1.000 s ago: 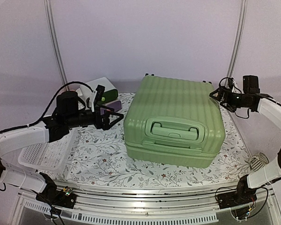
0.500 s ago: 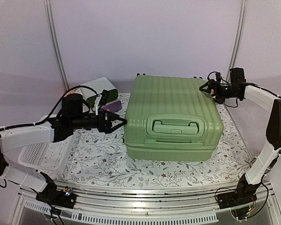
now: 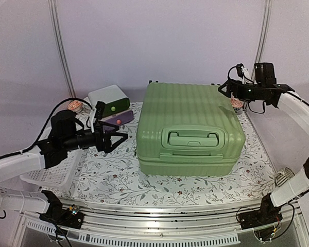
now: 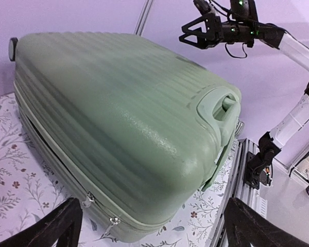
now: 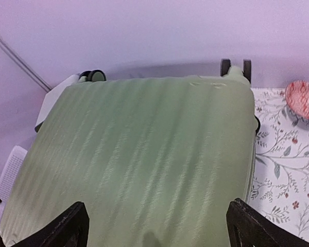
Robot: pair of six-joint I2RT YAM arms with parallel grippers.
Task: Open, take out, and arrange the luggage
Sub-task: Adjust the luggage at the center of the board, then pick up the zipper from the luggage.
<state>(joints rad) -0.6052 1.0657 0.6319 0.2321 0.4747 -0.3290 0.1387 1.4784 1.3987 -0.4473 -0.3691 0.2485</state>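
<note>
Well, nearest, by the tabletop's (image 3: 118, 180) near-left corner, sits a white perforated basket (image 3: 44, 172), partly under the left arm. Just past it the left gripper (image 3: 119, 141) hangs over the left part of the tabletop, jaws spread wide w/ nothing btwn them. It is aimed sideways at the luggage (image 3: 190, 128) but is apart from it. The luggage takes up the centre and right of the tabletop: a light-green ribbed hard shell, flat on its broad side, lid down. Its green handle (image 3: 192, 139) faces the near edge and its black wheels (image 5: 233, 67) the far edge. The left wrist view shows zip pulls (image 4: 112, 221) hanging at the seam, low on the case's near-left corner. Toward the far-left corner come a purple item (image 3: 118, 118), then a white-and-green drawer box (image 3: 109, 100), w/ a small pink obj (image 3: 74, 106) left of it. Farthest, the right gripper (image 3: 224, 87) hovers above the luggage's far-right corner, jaws wide, gripping nothing, clear of the shell. A second pink obj (image 5: 302, 99) lies on the tabletop near the far-right corner, beside the case.
</note>
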